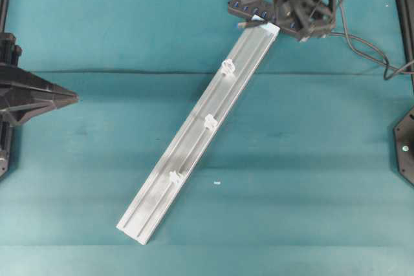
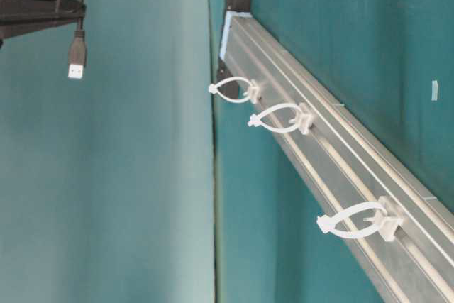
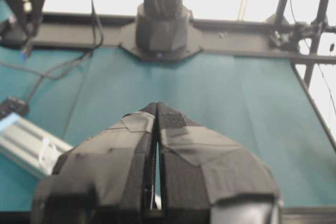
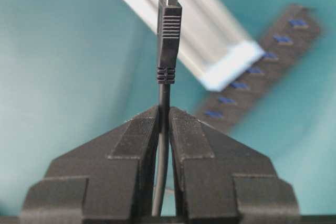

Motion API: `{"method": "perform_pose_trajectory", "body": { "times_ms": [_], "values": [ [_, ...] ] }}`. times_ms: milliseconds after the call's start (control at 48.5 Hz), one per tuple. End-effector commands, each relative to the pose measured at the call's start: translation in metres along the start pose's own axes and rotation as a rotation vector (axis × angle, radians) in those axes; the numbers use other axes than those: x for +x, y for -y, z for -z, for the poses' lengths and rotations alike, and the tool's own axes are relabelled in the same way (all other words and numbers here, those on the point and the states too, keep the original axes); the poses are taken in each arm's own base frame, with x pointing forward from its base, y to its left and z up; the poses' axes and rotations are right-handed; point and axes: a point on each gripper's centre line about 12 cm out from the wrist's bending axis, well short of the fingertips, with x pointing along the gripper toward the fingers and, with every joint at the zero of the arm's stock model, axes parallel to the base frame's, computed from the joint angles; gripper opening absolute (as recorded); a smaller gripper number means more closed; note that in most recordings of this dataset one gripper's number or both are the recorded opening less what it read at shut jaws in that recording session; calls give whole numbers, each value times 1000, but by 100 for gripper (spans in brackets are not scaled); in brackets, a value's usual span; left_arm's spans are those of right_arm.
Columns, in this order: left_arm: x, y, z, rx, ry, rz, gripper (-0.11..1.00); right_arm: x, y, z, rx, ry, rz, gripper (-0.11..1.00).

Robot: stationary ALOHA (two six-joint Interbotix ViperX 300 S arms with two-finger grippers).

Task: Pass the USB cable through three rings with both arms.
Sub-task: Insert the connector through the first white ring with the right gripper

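Observation:
My right gripper (image 4: 164, 109) is shut on the thin black USB cable, a short way behind its black plug (image 4: 169, 30). The plug points down toward the table. In the table-level view the plug (image 2: 76, 58) hangs in the air below the right gripper (image 2: 79, 10), left of the rail. The three rings (image 1: 227, 66) (image 1: 210, 121) (image 1: 174, 177) stand along the rail with nothing through them; they also show from table level (image 2: 234, 90) (image 2: 280, 118) (image 2: 355, 221). My left gripper (image 1: 75, 99) is shut and empty at the table's left edge, far from the rail. The right gripper (image 1: 299, 24) hovers by the rail's top end.
The silver rail (image 1: 194, 140) runs diagonally from top centre to bottom left on the teal cloth. A black hub with blue ports (image 1: 259, 11) lies at its top end, partly under the right arm. Loose black cords (image 1: 365, 46) trail at the top right.

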Motion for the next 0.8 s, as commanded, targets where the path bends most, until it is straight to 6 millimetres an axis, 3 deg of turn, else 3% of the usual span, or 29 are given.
{"method": "perform_pose_trajectory", "body": {
  "times_ms": [0, 433, 784],
  "values": [
    [6, 0, -12, 2, 20, -1, -1, 3, 4, 4, -62, 13, 35, 11],
    [8, 0, -19, -1, 32, 0, -1, 56, 14, 38, -357, -14, 115, 11],
    [10, 0, -17, -54, 25, 0, -1, 95, 15, 42, -431, -15, 129, 11]
  ]
}}
